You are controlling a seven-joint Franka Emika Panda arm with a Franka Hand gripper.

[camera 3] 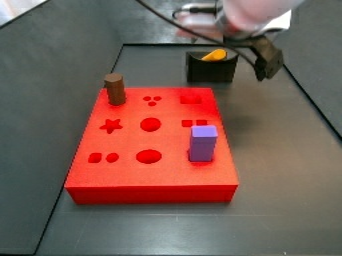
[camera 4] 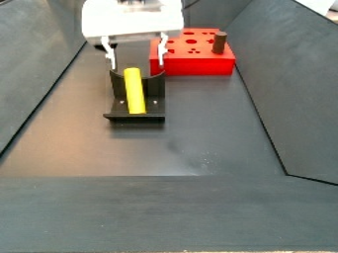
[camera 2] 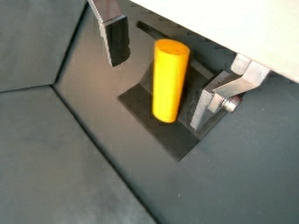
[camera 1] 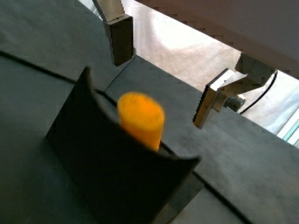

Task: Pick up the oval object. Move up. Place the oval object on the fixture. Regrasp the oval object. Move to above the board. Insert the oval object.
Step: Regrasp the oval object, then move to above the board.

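The oval object, a smooth yellow-orange peg, rests on the dark fixture, leaning in its notch. It shows in both wrist views and in both side views. My gripper is open just above the fixture, with one finger on either side of the peg and a gap to each. Nothing is held. The gripper also shows in a side view. The red board with shaped cutouts lies beside the fixture.
A purple square block and a short brown cylinder stand in the board. The dark floor has raised sloping walls on both sides. The board shows behind the gripper in a side view.
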